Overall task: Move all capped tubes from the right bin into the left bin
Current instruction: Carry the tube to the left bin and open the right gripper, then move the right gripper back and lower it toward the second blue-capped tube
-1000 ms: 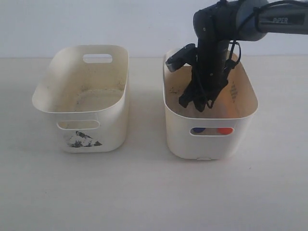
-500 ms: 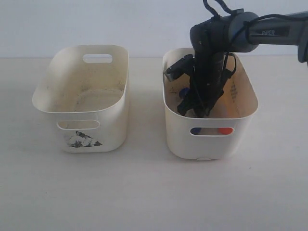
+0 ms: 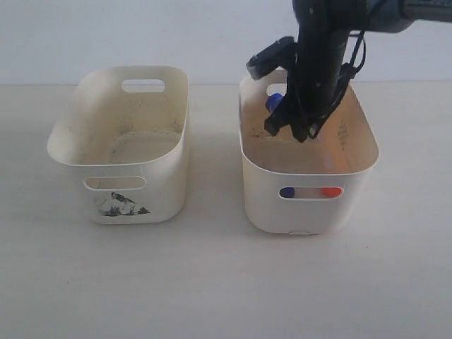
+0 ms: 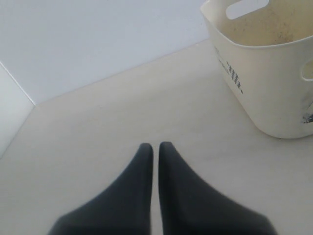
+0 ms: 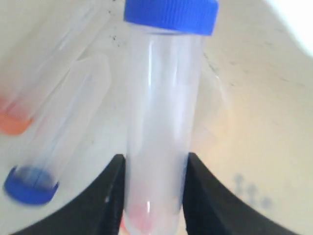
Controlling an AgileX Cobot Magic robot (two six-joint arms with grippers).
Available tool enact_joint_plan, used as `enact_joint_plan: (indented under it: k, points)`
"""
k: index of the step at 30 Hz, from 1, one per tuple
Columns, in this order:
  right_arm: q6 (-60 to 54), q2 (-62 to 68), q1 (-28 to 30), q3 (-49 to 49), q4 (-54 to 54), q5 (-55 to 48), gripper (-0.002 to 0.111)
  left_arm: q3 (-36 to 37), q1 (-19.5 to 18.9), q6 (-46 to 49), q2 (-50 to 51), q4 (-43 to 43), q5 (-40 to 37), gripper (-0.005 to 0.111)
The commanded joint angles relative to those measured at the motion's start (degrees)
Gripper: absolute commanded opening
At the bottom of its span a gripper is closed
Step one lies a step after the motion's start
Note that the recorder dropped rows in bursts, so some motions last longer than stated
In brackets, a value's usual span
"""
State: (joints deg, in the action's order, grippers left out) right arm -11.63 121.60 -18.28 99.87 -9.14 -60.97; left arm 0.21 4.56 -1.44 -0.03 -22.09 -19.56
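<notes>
Pale bench [image 3: 212, 282], white wall [image 3: 141, 35]: the right gripper [image 3: 291, 131], clamped on a clear plastic blue-capped tube [image 5: 159, 112], had risen from inside the plain cream plastic right bin [image 3: 311, 215], leaving three capped tubes [image 5: 63, 122] there. The black-marked cream left bin [image 3: 166, 191] waited; the left gripper [image 4: 155, 152] sat closed.

Two bins [image 3: 164, 192] [image 3: 311, 213], four capped tubes [image 5: 159, 98] [image 5: 63, 127] [image 5: 14, 122], two claws [image 4: 155, 147] [image 5: 154, 161].

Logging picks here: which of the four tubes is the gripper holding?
The blue-capped tube, clamped between the right gripper fingers. The other blue-capped tube and the two orange-capped tubes lie loose on the floor of the right bin.
</notes>
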Motion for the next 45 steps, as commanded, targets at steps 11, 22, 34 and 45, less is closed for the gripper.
enact_joint_plan:
  k: [11, 22, 34, 45]
  points:
    - [-18.5, -15.8, -9.0, 0.2, 37.4, 4.0, 0.0, -0.2, 0.3, -0.5, 0.0, 0.2, 0.3, 0.004]
    - [-12.5, -4.8, -18.2, 0.2, 36.9, 28.0, 0.002, -0.2, 0.3, -0.5, 0.0, 0.2, 0.3, 0.004]
    - [-10.4, -5.8, -18.2, 0.2, 32.6, 26.5, 0.002, -0.2, 0.3, -0.5, 0.0, 0.2, 0.3, 0.004]
    - [-0.5, -13.1, -15.6, 0.2, 16.4, 16.0, 0.0, -0.2, 0.3, -0.5, 0.0, 0.2, 0.3, 0.004]
